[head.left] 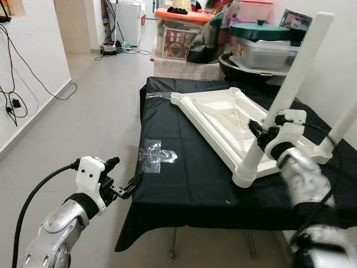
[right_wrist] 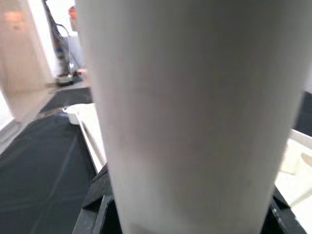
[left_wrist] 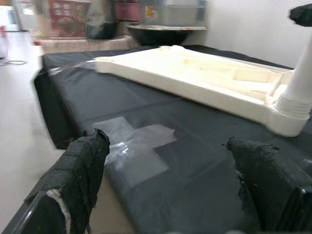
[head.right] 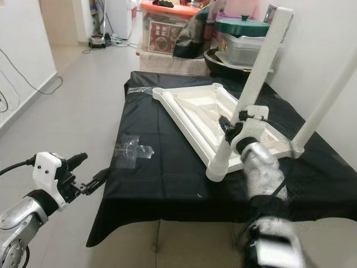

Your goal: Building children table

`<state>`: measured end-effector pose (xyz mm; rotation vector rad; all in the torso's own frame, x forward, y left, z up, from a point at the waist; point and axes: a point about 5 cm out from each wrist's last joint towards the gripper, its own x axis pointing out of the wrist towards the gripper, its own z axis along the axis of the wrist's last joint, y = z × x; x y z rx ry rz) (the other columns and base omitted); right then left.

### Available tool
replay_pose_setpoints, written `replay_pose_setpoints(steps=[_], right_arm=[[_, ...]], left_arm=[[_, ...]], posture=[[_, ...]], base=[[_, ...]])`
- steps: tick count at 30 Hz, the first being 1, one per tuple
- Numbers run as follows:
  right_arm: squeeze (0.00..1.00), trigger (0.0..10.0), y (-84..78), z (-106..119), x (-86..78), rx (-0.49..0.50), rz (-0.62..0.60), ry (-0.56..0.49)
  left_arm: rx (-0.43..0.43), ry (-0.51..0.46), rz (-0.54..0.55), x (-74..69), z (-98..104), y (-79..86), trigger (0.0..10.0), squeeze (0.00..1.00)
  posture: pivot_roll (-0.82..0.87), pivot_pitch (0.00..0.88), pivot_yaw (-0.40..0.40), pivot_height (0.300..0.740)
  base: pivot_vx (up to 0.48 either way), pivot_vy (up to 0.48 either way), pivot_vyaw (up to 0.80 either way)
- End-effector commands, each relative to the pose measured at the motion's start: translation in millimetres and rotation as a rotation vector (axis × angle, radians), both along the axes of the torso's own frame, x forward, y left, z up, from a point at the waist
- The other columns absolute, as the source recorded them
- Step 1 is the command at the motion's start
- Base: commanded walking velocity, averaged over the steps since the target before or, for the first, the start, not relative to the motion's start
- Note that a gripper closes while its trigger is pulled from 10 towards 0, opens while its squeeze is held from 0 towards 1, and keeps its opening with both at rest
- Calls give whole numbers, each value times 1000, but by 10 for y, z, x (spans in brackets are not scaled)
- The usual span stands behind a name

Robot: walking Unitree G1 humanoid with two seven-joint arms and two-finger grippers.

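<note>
A white children's table top (head.left: 223,120) lies upside down on the black-clothed table (head.left: 184,190). One white leg (head.left: 295,72) stands tilted in its near corner socket, and my right gripper (head.left: 262,134) is shut on it low down; this leg (right_wrist: 190,112) is pressed close in the right wrist view. A second leg (head.left: 340,131) stands at the right corner. My left gripper (head.left: 122,176) hangs open just off the table's front left corner, holding nothing. Its fingers (left_wrist: 80,165) stand wide apart, facing a clear plastic patch (left_wrist: 136,146) on the cloth.
Storage boxes (head.left: 178,33), a green-lidded container (head.left: 262,42) and a black pan (head.left: 245,70) crowd the far end behind the table. Open floor (head.left: 100,111) runs along the left side. Cables (head.left: 14,84) hang on the left wall.
</note>
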<state>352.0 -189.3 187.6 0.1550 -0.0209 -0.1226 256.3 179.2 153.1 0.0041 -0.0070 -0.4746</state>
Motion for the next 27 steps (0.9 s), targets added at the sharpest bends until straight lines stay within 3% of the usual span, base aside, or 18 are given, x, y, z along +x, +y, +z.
replay_pose_setpoints(steps=[1,2,3,4,5,6,7,14,15,18,19,21,22,24,27], right_arm=[[0,0,234,-195,-72,60,-53,116],[0,0,234,-195,-72,60,-53,116],[0,0,482,-198,-56,75,-37,131],[0,0,482,-198,-56,75,-37,131],[0,1176,611,-209,-28,84,-19,147],[0,1176,611,-209,-28,84,-19,147],[0,9490,650,-234,-5,85,-7,173],[0,10000,654,-225,-8,95,39,188],[1000,10000,620,-192,-21,103,42,166],[1000,10000,553,-69,-72,111,39,129],[78,10000,511,26,-78,129,74,87],[78,10000,486,89,-81,141,99,59],[0,10000,422,158,-75,138,136,24],[0,10000,384,206,-71,134,179,-1],[0,10000,119,314,-59,59,313,-35]], left_arm=[[-15,-1,-21,22,-2,-81,10000,0],[-15,-1,-21,22,-2,-81,10000,0],[-16,-7,-23,43,12,-97,10000,0],[-16,-7,-23,43,12,-97,10000,0],[-16,-12,-22,59,22,-95,10000,0],[-16,-12,-22,59,22,-95,10000,0],[-15,-16,-14,68,27,-78,10000,0],[-20,-6,4,72,-19,-49,10000,0],[-22,1,8,76,-38,-42,10000,0],[-30,14,9,85,-59,-28,10000,0],[-34,19,6,87,-66,-25,10000,0],[-36,22,4,88,-70,-24,10000,0],[-38,24,2,88,-73,-25,10000,0],[-38,25,1,89,-75,-26,10000,0],[-40,24,-3,91,-78,-33,10000,0]], posture=[[81,0,-92,740],[81,0,-92,740],[93,0,-100,740],[93,0,-100,740],[97,0,-106,740],[97,0,-106,740],[101,0,-113,740],[91,0,-109,740],[90,0,-108,740],[86,0,-103,740],[84,0,-100,740],[84,0,-100,740],[83,0,-99,740],[83,0,-99,740],[83,0,-99,740]], base=[[0,0,0],[0,0,0],[0,0,0],[0,0,0],[0,0,0],[0,0,0],[0,0,0],[0,0,0],[0,0,0],[0,0,0],[0,0,0],[0,0,0],[0,0,0],[0,0,0],[0,0,0]])
